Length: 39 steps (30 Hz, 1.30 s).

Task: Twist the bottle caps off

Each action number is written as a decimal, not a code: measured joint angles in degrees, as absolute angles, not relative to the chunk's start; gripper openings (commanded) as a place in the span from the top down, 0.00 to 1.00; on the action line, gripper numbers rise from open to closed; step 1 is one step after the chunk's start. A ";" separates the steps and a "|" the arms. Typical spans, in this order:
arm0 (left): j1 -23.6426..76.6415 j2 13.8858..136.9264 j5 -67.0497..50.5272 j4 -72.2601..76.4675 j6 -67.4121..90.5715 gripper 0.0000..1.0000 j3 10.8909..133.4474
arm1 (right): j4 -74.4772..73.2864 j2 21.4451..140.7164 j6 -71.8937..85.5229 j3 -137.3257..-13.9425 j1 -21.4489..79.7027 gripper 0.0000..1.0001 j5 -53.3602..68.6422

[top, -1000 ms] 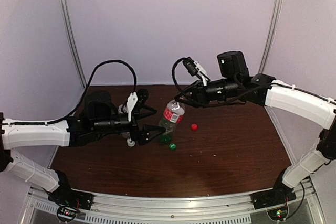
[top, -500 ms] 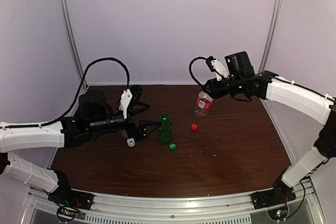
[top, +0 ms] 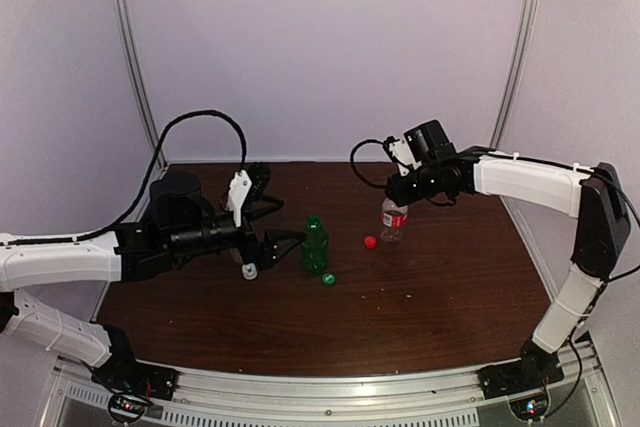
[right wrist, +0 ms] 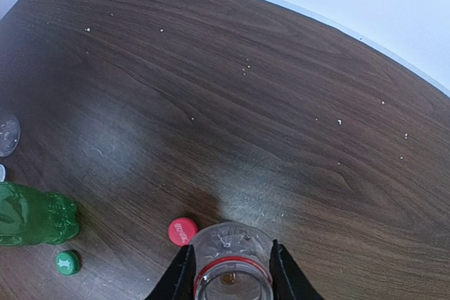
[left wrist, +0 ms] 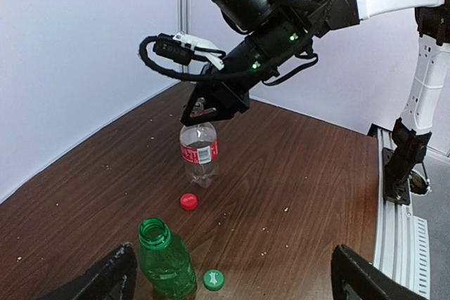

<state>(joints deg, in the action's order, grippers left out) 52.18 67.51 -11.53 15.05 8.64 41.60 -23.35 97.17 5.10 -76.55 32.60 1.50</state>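
My right gripper (top: 396,193) is shut on the neck of the small clear bottle with the red label (top: 392,219). The bottle stands upright with its base at the table and has no cap. In the right wrist view its open mouth (right wrist: 232,261) sits between the fingers. The red cap (top: 370,242) lies on the table just left of it. The dark green bottle (top: 315,244) stands uncapped, and the green cap (top: 328,279) lies in front of it. My left gripper (top: 288,245) is open beside the green bottle (left wrist: 165,258), not touching it. A small white piece (top: 249,271) lies under my left arm.
The dark wooden table (top: 440,297) is walled by white panels at the back and sides. A clear round object (right wrist: 5,133) shows at the left edge of the right wrist view. Small crumbs dot the table.
My right gripper carried the red-label bottle from above the green bottle to the right and set it down beside the red cap. My left gripper drew back a little from the green bottle.
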 measured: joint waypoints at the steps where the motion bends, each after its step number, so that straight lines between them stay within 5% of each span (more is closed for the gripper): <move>1: 52.18 67.37 -11.51 15.03 8.64 0.02 41.60 | -23.35 97.36 5.06 -76.55 32.62 0.88 1.32; 29: 52.18 66.37 -10.22 14.87 8.58 0.02 41.43 | -21.19 98.65 4.73 -73.84 31.00 0.49 0.36; 39: 52.18 66.24 -9.47 14.68 8.58 0.02 40.86 | -21.15 94.70 4.64 -73.03 30.72 0.25 0.21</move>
